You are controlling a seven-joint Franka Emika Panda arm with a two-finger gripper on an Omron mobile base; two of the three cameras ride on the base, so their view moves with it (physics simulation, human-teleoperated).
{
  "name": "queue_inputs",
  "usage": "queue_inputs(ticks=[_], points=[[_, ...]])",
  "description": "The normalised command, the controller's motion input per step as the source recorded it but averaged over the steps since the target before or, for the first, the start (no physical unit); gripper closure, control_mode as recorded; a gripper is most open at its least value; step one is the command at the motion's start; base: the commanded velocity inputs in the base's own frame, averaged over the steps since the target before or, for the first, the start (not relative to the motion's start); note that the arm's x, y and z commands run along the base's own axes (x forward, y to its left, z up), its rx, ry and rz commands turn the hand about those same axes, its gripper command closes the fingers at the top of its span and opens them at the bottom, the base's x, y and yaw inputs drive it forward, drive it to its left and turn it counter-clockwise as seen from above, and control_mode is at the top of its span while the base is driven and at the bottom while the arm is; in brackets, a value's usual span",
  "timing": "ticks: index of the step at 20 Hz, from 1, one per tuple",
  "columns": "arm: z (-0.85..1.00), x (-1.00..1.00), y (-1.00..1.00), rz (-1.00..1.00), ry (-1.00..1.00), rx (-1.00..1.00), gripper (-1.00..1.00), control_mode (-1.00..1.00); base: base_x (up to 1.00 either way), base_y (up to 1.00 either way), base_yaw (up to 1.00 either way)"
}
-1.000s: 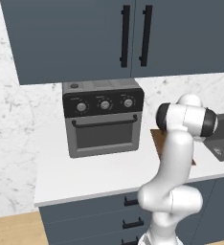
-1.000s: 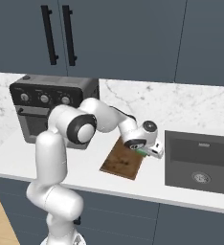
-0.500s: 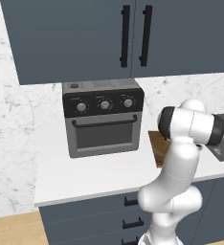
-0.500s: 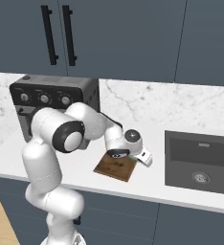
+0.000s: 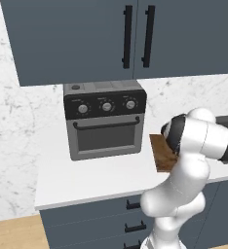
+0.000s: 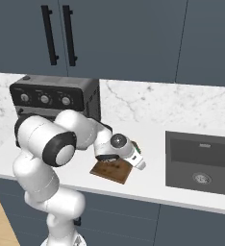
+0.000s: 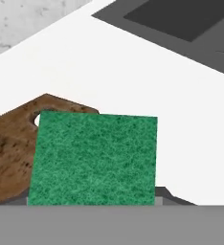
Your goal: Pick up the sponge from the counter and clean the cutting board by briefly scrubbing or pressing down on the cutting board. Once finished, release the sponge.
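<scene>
Broad white tabletop point(image 6: 148, 144), bare toward the dark grey sink basin point(image 6: 201, 158) at right of the right base view. Brown wooden cutting board point(image 6: 112, 170) at centre, near the tabletop's front edge. Green rectangular sponge point(image 7: 92, 160), gripped between the jaws, fills the lower centre of the hand view over the board's notched end.

The sponge point(image 7: 92, 160) shows a speckled, bright green face. The cutting board point(image 7: 11, 148) beside it is brown wood with darker mottled flecks, lying on a plain white surface point(image 7: 133, 76). Beyond are a dark grey sink point(image 6: 201, 161), a black-and-grey oven point(image 5: 104, 125) and a white marbled wall point(image 6: 148, 103).
</scene>
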Motion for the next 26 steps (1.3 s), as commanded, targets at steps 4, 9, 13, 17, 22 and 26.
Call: queue_inputs(ticks=[4, 9, 13, 17, 22, 26], points=[[0.99, 0.15, -0.21, -0.08, -0.11, 0.02, 1.00, -1.00, 0.00, 0.00, 0.00], [0.64, 0.03, -0.23, -0.03, -0.02, 0.05, 1.00, -1.00, 0.00, 0.00, 0.00], [-0.18, -0.26, 0.15, 0.00, 0.16, 0.02, 1.00, -1.00, 0.00, 0.00, 0.00], [-0.28, -0.71, 0.46, 0.02, 0.14, 0.00, 1.00, -1.00, 0.00, 0.00, 0.00], [0.15, -0.26, 0.07, 0.02, 0.09, 0.08, 1.00, -1.00, 0.00, 0.00, 0.00], [0.45, 0.20, -0.10, 0.00, 0.01, 0.16, 1.00, -1.00, 0.00, 0.00, 0.00]])
